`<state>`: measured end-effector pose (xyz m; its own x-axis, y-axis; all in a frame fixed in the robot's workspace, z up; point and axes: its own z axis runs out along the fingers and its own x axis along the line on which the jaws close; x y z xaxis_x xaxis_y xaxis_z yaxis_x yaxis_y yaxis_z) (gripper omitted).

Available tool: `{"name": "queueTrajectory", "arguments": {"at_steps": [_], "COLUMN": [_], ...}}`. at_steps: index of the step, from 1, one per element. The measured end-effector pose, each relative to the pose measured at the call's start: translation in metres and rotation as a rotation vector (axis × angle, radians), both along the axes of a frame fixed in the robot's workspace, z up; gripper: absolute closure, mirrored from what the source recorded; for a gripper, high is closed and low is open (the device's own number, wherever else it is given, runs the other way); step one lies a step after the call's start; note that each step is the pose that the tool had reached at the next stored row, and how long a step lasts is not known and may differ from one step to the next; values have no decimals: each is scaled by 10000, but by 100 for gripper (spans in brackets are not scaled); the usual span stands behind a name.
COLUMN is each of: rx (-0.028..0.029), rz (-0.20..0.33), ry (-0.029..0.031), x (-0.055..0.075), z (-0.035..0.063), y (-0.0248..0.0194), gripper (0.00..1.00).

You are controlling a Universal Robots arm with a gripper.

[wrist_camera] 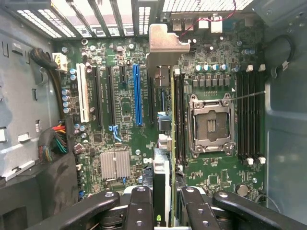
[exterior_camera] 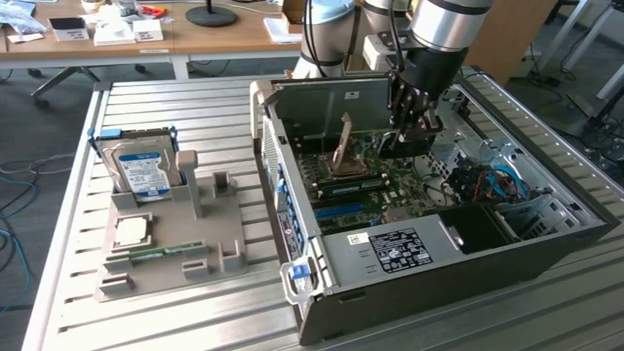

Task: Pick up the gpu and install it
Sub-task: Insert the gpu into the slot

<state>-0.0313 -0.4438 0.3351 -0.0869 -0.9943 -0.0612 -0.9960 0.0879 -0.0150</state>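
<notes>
Wrist view, gpu clamped edge-on in end effector, above motherboard

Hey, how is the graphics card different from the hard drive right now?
The graphics card is gripped by the gripper inside the computer case; the hard drive sits in the grey holder outside it. The card is a green board with a silver bracket; the drive is a silver box with a blue label. Both stand on edge rather than flat.
</notes>
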Motion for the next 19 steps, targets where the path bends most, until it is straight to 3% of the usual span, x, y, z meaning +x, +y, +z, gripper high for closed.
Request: {"name": "queueTrajectory", "arguments": {"at_steps": [7,19], "rx": [2,2], "rz": [22,690], "ry": [-13,-15], "x": [-40,-55], "z": [-14,-91], "y": [-1,-35], "gripper": [73,73]}}
